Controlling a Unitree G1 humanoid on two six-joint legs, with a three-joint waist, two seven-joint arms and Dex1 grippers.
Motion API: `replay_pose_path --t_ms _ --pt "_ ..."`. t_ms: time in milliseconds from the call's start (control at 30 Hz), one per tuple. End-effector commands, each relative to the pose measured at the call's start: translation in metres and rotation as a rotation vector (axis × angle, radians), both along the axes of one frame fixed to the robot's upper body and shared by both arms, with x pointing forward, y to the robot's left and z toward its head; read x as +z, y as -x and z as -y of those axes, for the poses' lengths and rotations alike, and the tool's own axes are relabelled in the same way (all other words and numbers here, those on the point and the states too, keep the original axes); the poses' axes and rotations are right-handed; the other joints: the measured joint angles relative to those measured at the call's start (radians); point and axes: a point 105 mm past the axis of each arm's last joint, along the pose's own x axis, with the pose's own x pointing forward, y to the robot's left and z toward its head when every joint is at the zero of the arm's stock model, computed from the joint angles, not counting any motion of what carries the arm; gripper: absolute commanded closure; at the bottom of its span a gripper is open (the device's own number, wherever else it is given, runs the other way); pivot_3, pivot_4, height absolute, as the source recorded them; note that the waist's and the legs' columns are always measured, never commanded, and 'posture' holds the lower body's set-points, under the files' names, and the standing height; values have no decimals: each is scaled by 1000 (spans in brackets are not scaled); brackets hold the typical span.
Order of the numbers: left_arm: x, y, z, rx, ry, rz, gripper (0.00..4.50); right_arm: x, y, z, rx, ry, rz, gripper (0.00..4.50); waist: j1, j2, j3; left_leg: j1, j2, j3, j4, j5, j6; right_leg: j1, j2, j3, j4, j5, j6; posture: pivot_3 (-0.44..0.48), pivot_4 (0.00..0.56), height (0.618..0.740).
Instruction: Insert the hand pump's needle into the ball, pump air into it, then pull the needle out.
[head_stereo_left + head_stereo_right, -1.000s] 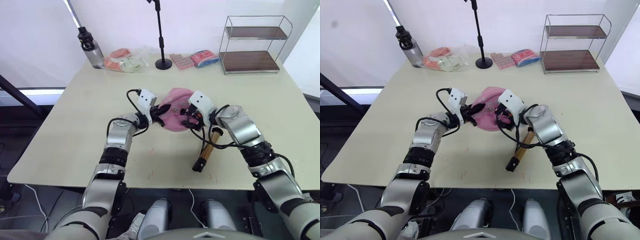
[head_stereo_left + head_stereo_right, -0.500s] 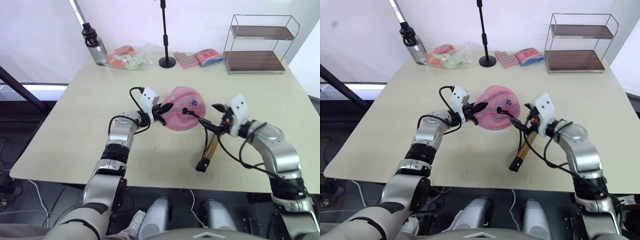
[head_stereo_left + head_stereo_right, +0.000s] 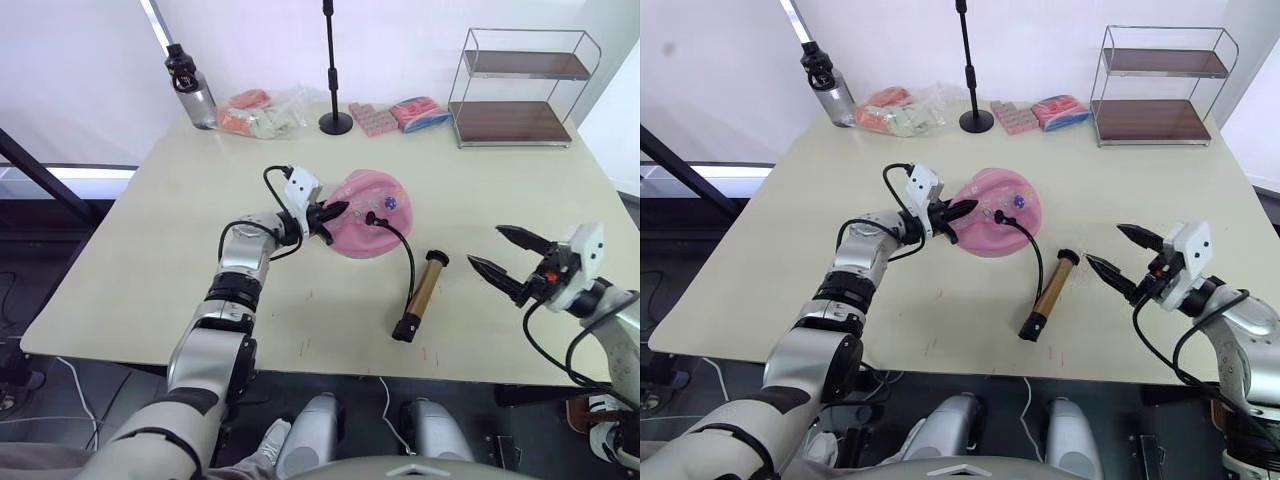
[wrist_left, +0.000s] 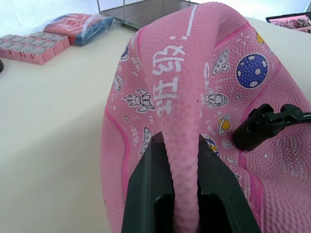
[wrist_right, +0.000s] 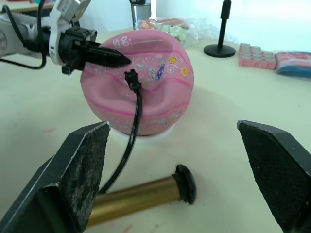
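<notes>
The ball (image 4: 194,97) carries white printed Chinese characters running along its raised fold, seen in the left wrist view; the clearest reads "班级". A white line sits beyond them. No other text is readable.

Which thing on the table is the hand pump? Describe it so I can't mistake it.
Start at the pink ball pinched by the left gripper mid-table. A thin black hose runs from it down to the hand pump, lying flat nearer the robot. It is the lone gold-bronze metal cylinder with black ends.

Beige table (image 3: 560,215), wire shelf (image 3: 520,88), white wall (image 3: 420,30)
</notes>
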Motion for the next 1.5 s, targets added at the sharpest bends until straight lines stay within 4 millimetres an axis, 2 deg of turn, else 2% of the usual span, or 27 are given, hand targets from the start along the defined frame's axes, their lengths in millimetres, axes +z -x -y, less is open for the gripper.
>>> replay_pose_path --t_ms 33,167,400,700,733,833,900,933,1000,1033,1067,1100,1267,1333,1500 --pt "-33 6 5 1 -72 -100 4500 17 13 2 60 5 96 78 2 0 0 0 0 0 0 0 0 0 0 0 0 0 0 0 150 740" --pt "-37 8 4 0 -82 -102 4500 19 22 6 95 -17 108 78 5 -1 1 0 0 0 0 0 0 1 0 0 -1 0 0 0 150 740" --pt "-37 9 1 0 -82 -95 4500 20 36 26 91 -15 113 78 11 -1 1 0 0 0 0 0 0 2 0 0 -3 0 0 0 150 740" --pt "-27 7 -1 14 -45 -70 4500 24 39 27 116 -21 126 78 12 -1 2 0 0 0 0 0 0 2 0 0 -4 0 0 0 150 740" --pt "-23 6 -2 21 -22 -66 4110 24 39 27 115 -26 131 29 12 -1 3 0 0 1 0 0 0 2 0 0 -4 0 0 0 150 740" --pt "-11 4 -2 28 35 -39 3338 24 38 26 108 -34 141 0 12 -1 6 -1 0 1 0 0 0 2 0 0 -4 0 0 0 150 740" --pt "-6 6 1 11 55 -25 2394 25 38 26 109 -39 148 0 12 -1 10 -1 0 1 0 0 0 2 0 0 -4 0 0 0 150 740" --pt "-3 7 2 5 67 -15 1763 25 38 26 107 -43 152 0 12 -1 10 -2 0 1 0 0 0 1 0 0 -4 0 0 0 150 740" --pt "4 9 3 -7 88 2 1204 26 39 25 110 -47 159 0 11 -3 14 -3 0 1 0 0 0 1 0 0 -4 0 0 0 150 740" --pt "9 11 2 -16 80 20 766 26 39 25 111 -48 161 0 10 -3 16 -4 0 1 0 0 0 0 0 1 -4 0 0 0 150 740" --pt "18 13 3 -29 92 37 255 26 39 25 112 -49 162 0 10 -4 18 -5 0 1 0 0 0 -1 0 2 -5 0 0 0 150 740" --pt "28 15 2 -35 95 65 52 26 39 25 112 -49 163 0 9 -5 20 -5 0 1 0 0 0 -2 0 3 -5 0 0 0 150 740" --pt "66 25 1 -55 124 152 52 24 39 25 113 -48 163 0 1 -8 26 -18 0 3 2 3 -5 -14 1 2 -4 3 -5 0 150 740" --pt "78 31 2 -73 136 181 52 23 38 25 114 -47 163 0 -3 -8 27 -18 -1 4 2 3 -5 -14 1 3 -4 3 -5 0 150 740" --pt "84 41 -3 -77 153 188 52 21 39 23 123 -58 155 0 -14 -8 27 -17 -1 6 2 3 -5 -14 1 5 -4 3 -5 0 150 740"
